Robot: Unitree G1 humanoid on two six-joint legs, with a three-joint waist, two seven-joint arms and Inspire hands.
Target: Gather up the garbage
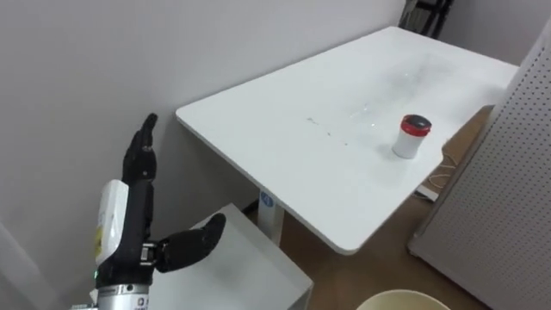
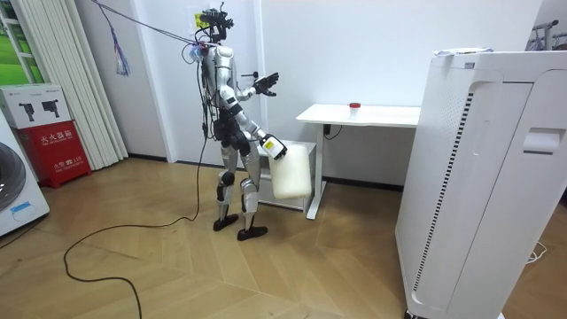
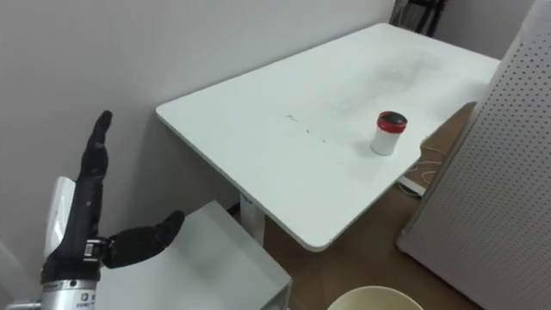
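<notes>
At the left, the left hand (image 1: pixel 138 207) is held up, its fingers straight and the thumb spread aside, with nothing held. A low white cabinet (image 1: pixel 250 267) is seen below it. On the white tabletop (image 1: pixel 275 129) a small red-lidded jar (image 1: pixel 413 136) stands upright, well apart from that hand. In the room view a cream bin (image 2: pixel 291 173) is seen at the right hand (image 2: pixel 273 147), whose fingers cannot be told.

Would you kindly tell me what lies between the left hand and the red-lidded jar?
In the left eye view, just a bare stretch of white table separates the left hand from the red-lidded jar.
</notes>
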